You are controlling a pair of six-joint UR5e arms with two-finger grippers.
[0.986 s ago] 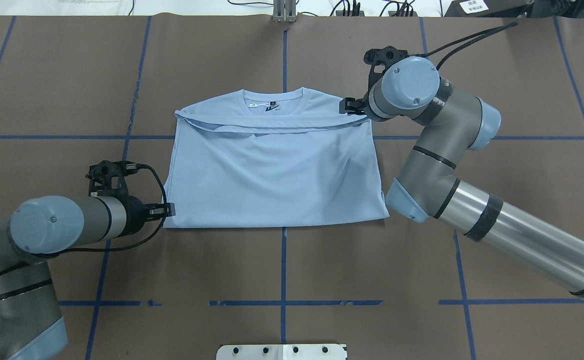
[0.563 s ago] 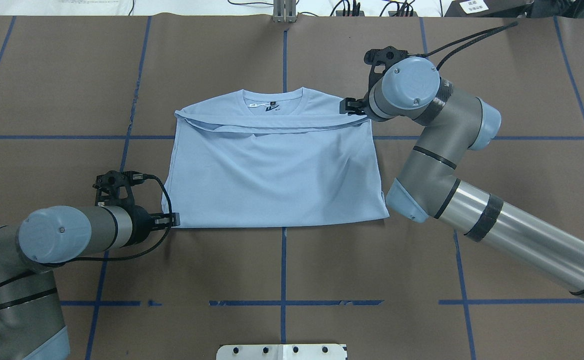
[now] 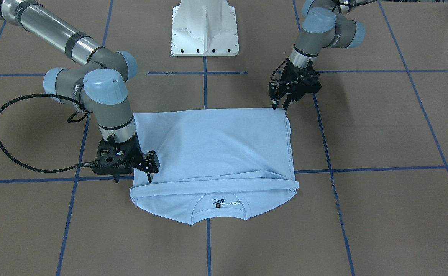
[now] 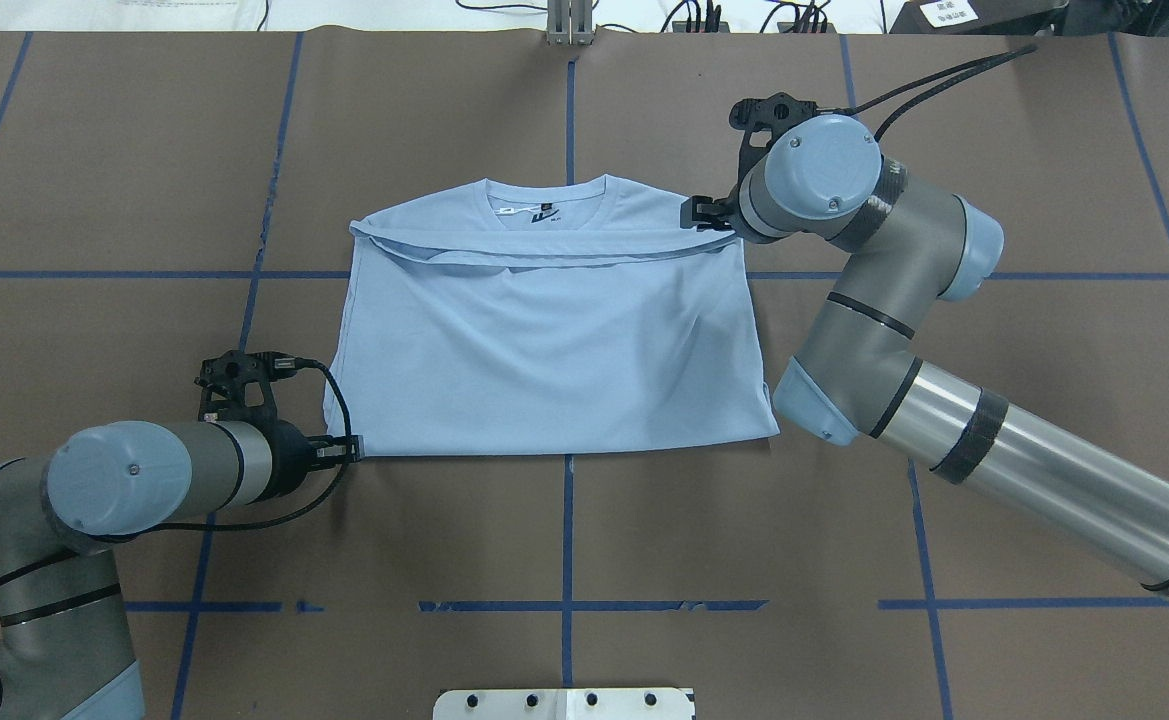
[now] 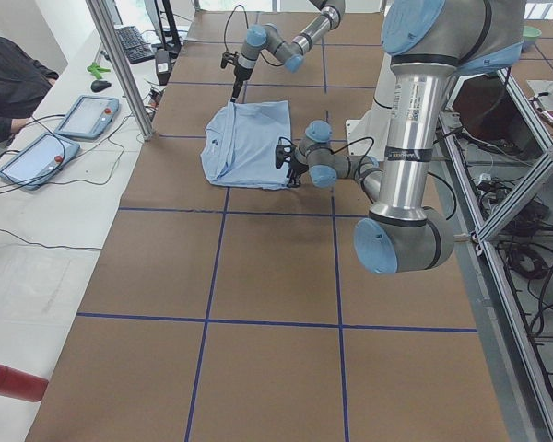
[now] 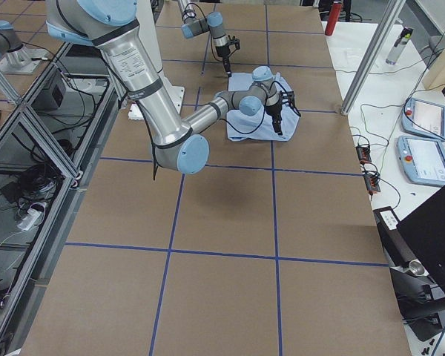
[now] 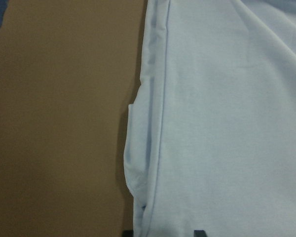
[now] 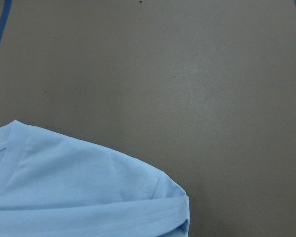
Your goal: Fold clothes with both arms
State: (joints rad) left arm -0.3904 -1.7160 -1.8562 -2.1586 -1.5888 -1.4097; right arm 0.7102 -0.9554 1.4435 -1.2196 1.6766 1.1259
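T-shirt [image 4: 544,350], pale blue, lies flat in the middle of the brown table [image 4: 144,150]. It's folded once: the hem edge is brought up across the chest and stops just short of the collar [image 4: 547,190], so the dark neck label [image 3: 218,203] shows. The fold line runs along the side nearest the robot, straight and tidy, with a few soft creases across the top layer.

Over to the left gripper [image 3: 279,107]: it's down at the fold's corner on the robot's left, fingers parted, tips right at the corner of the cloth. The left wrist camera backs that up, with two dark fingertips [image 7: 199,232] set apart at the bottom of its view and pale fabric between them. Not clamped, then.

Now the right gripper [image 3: 149,177]: it sits at the far corner on the robot's right, where the raised hem meets the shoulder, pointing down onto the cloth's edge. Its wrist camera shows only the shoulder seam and brown table, but from the outside views I can tell it is open and not gripping.

Across the table run blue tape lines [image 4: 567,120], one passing under the shirt's centre, and on the robot's side stands the white pedestal base [image 3: 204,30].
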